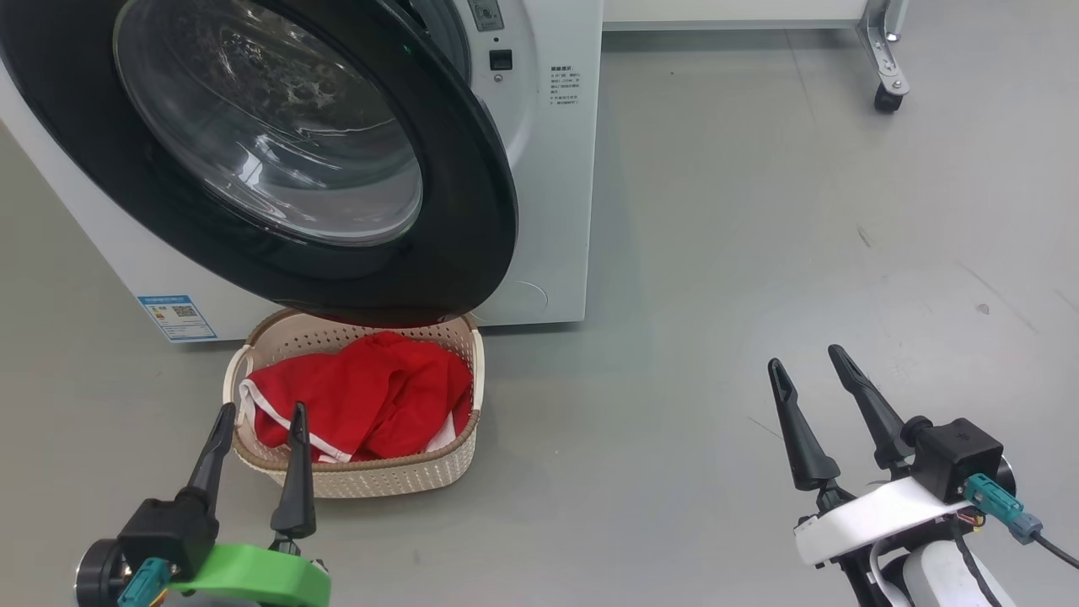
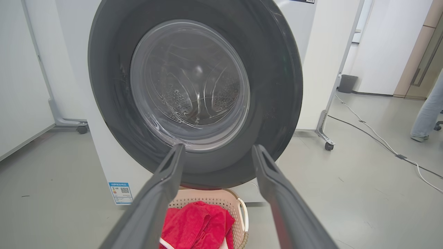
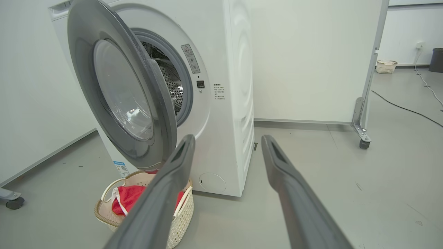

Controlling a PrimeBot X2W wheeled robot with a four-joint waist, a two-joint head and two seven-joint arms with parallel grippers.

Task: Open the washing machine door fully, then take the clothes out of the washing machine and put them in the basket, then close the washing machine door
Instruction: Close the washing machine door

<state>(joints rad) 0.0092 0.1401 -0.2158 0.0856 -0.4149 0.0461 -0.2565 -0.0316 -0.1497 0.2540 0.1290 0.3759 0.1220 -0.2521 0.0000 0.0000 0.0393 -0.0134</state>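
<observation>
Clothes (image 1: 371,396) in basket (image 1: 396,482) parked under ajar washing machine door (image 1: 472,194) for short drop; left claw (image 1: 262,410), right claw (image 1: 804,357) spread wide, empty, free to shut it

The left gripper (image 1: 261,410) has two long, tapering matt black fingers set in a curved bright green plastic bracket (image 1: 253,575). Just left of that green bracket sits a boxy black housing (image 1: 169,531) with a teal plug (image 1: 139,588) below it. Well to the right of the bracket, the right gripper (image 1: 804,357) has the same black fingers, but rises from a glossy white curved shell (image 1: 868,512), with a black cube housing (image 1: 957,453) and a teal-and-blue connector (image 1: 1001,504) trailing a thin black cable (image 1: 1058,550).
</observation>
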